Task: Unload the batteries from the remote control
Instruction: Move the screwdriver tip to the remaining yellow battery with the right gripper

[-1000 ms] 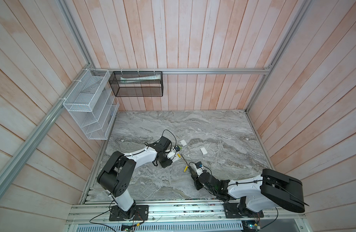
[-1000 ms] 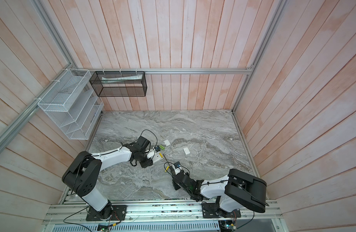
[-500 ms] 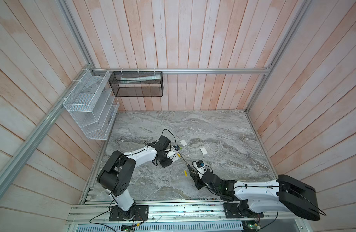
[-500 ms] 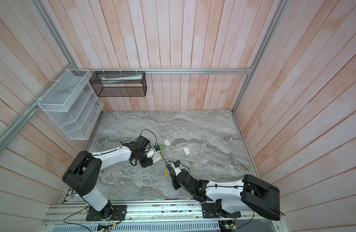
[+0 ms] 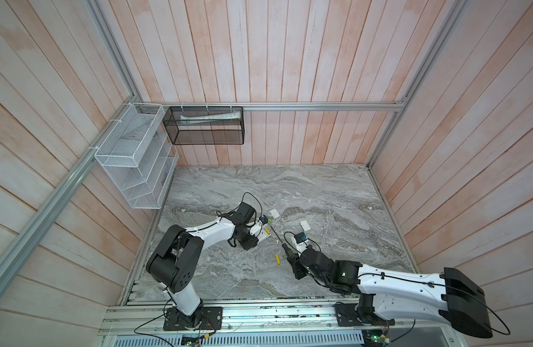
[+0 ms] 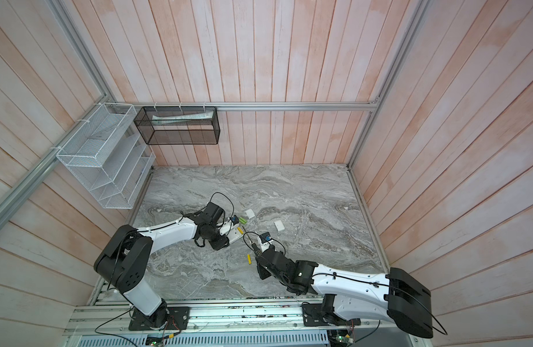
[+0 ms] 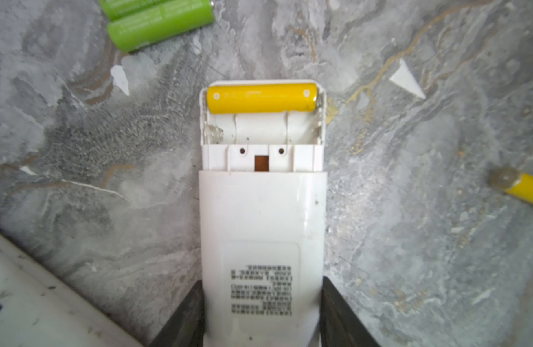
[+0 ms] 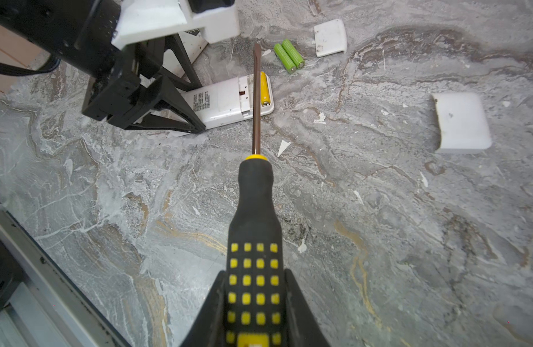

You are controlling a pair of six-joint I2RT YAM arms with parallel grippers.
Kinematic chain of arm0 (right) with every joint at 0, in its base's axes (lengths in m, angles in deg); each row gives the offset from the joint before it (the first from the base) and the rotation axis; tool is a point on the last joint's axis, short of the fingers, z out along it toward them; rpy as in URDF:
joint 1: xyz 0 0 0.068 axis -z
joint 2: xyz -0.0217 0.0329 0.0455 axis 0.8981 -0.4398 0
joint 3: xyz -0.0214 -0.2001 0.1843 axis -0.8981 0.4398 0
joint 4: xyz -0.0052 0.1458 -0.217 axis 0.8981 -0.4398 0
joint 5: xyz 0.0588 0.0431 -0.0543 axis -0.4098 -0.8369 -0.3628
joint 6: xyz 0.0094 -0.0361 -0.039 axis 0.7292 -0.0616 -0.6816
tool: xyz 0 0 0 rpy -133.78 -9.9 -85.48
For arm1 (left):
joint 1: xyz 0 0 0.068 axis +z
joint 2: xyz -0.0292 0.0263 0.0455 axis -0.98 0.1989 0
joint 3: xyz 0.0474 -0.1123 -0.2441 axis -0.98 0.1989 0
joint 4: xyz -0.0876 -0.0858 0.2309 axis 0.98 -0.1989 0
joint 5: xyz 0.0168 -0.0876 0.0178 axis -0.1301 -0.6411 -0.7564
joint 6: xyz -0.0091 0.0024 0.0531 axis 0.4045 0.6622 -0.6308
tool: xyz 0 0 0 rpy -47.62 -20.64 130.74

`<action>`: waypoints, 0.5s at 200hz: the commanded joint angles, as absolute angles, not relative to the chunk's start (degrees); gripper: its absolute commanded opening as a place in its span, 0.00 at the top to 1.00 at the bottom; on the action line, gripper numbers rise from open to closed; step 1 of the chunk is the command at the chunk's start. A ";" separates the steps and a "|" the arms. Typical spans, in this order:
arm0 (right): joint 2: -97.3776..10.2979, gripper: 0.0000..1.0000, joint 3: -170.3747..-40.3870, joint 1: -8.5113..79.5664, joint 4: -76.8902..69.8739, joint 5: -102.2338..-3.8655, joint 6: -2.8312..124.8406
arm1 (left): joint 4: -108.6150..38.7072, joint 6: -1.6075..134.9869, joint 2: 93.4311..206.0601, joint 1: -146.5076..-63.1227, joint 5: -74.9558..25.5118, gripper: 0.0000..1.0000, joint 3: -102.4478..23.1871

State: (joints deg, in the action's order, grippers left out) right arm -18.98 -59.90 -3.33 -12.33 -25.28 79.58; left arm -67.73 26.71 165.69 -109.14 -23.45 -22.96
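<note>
My left gripper is shut on the white remote control, which lies flat with its battery bay open. One yellow battery sits in the bay's end slot, and the slot beside it is empty. Two lime green batteries lie side by side just past the remote's end. Another yellow battery lies loose on the table between the arms. My right gripper is shut on the black-and-yellow screwdriver. Its shaft points at the remote's open end.
Two white battery covers lie on the marble table, beyond and right of the remote. Another white remote lies beside my left gripper. A white wire rack and a black mesh basket hang on the walls.
The right arm has dropped its elbow and stretched out low over the table, still holding the screwdriver near the remote. The left arm and the remote have stayed put.
</note>
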 commanded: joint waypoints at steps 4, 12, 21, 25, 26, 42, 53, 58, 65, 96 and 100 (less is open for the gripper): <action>-21.40 1.00 -63.92 -2.89 -21.96 -27.85 82.80 | -70.97 32.15 169.28 -109.90 -18.15 0.51 -23.00; -22.10 1.00 -64.89 -2.84 -22.81 -28.50 83.09 | -70.97 32.85 169.50 -110.53 -17.86 0.51 -22.94; -22.76 1.00 -65.67 -2.77 -23.46 -29.20 83.50 | -71.12 33.44 169.55 -111.23 -17.81 0.51 -22.79; -23.08 1.00 -65.94 -2.66 -23.58 -29.60 83.70 | -70.94 33.67 169.43 -111.51 -17.81 0.51 -22.67; -23.16 1.00 -66.02 -2.64 -23.59 -29.71 83.72 | -70.92 33.75 169.45 -111.58 -17.81 0.51 -22.62; -24.23 1.00 -66.83 -1.86 -23.45 -31.37 84.08 | -70.49 34.64 169.29 -112.35 -17.67 0.51 -22.15; -24.89 1.00 -67.30 -1.51 -22.67 -32.21 83.78 | -70.27 35.12 169.07 -112.99 -17.01 0.51 -21.88; -25.24 1.00 -67.61 -1.17 -22.64 -32.71 83.89 | -70.07 35.37 168.98 -113.27 -16.91 0.51 -21.77; -25.83 1.00 -68.15 -0.83 -22.60 -33.28 83.72 | -70.18 35.64 169.01 -113.54 -17.02 0.51 -21.61; -28.78 1.00 -71.07 -0.36 -22.25 -33.83 81.66 | -70.70 37.00 169.37 -114.72 -17.04 0.51 -22.01; -29.09 1.00 -71.39 -0.39 -22.16 -33.70 81.56 | -70.82 37.18 169.37 -114.88 -17.14 0.51 -22.10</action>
